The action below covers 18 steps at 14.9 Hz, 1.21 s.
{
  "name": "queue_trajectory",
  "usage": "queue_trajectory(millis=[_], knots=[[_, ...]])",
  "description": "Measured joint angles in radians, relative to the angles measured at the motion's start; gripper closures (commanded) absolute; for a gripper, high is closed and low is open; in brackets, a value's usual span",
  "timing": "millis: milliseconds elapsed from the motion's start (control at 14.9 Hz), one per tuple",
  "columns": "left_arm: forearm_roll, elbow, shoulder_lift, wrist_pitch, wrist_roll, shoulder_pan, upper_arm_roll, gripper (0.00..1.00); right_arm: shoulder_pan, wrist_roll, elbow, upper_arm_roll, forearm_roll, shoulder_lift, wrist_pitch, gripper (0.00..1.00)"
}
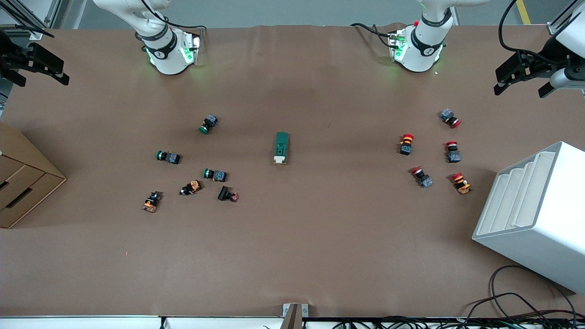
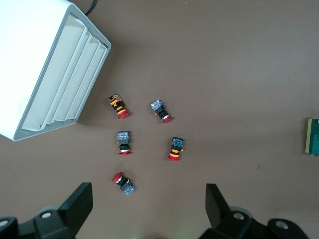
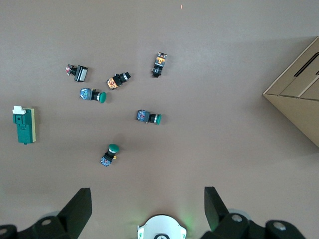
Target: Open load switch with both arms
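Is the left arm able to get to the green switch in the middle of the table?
Probably yes. The green switch lies alone on bare table, with the red buttons well off toward the left arm's end. The left tool is open, up in the air at the table's edge, holding nothing.

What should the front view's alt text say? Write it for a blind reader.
A dark-green load switch lies untouched mid-table between two clusters of push buttons. The left gripper and right gripper hang open above the table's two ends. A white rack and a cardboard box flank the scene.
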Motion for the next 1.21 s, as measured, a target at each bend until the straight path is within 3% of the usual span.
queue_trajectory(millis=[605,874,1210], knots=[[-0.004,0.000,0.041,0.073,-0.051,-0.020,-0.034,0.00,0.000,0.000,0.000,0.001,-0.006,0.000,-0.001,0.00],[-0.005,-0.006,0.090,0.164,-0.266,-0.030,-0.179,0.00,0.004,0.000,-0.001,0.004,-0.006,0.001,-0.001,0.00],[0.008,-0.038,0.211,0.319,-0.690,-0.051,-0.412,0.00,0.006,0.000,-0.001,0.003,-0.007,0.001,0.000,0.00]])
